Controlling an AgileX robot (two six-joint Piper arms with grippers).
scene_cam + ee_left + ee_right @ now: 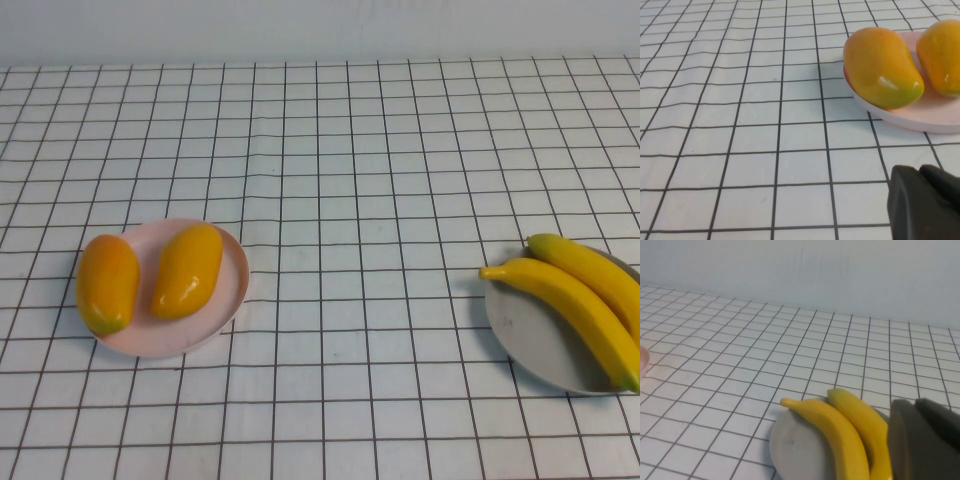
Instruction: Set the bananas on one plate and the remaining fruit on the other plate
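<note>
Two yellow bananas (575, 305) (595, 268) lie side by side on the grey plate (535, 335) at the right edge of the table. Two orange-yellow mango-like fruits (108, 283) (187, 270) lie on the pink plate (225, 300) at the left. No gripper shows in the high view. In the left wrist view my left gripper (914, 172) is shut and empty, apart from the fruit (882, 67) and the pink plate (920, 120). In the right wrist view my right gripper (912, 407) is shut and empty, beside the bananas (832, 432) on the grey plate (795, 445).
A white cloth with a black grid covers the table (340, 180). A pale wall runs along the far edge. The grey plate reaches past the right edge of the high view.
</note>
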